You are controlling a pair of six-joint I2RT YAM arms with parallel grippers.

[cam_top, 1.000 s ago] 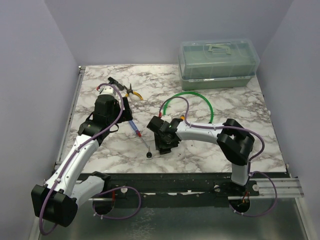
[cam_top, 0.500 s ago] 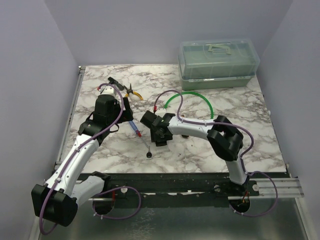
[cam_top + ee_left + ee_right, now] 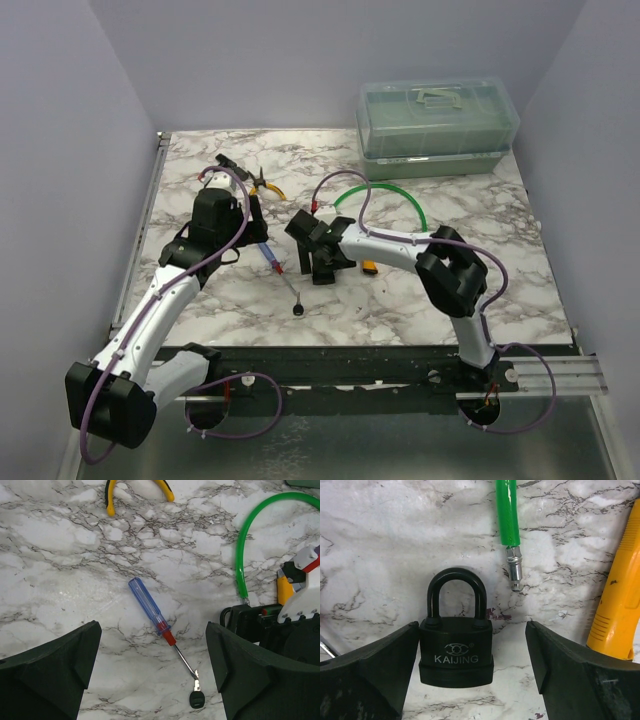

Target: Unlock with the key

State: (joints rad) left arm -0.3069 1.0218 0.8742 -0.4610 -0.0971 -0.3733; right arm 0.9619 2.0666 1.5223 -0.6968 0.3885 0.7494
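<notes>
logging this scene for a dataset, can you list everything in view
key: 1, silver with black head, at the screwdriver's tip
padlock: 1, black, shackle shut, between the right tool's fingers
screwdriver: 1, blue and red handle, left of centre
pliers: 1, yellow handles, far left
hose: 1, green, arched, mid table
yellow object: 1, beside the hose's end
box: 1, pale green, far right corner
table: 1, white marble
left tool: 1, black, open over the screwdriver
right tool: 1, black, open around the padlock

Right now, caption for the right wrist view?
Open right gripper straddles the black KAIJING padlock, shackle closed, on marble.
</notes>
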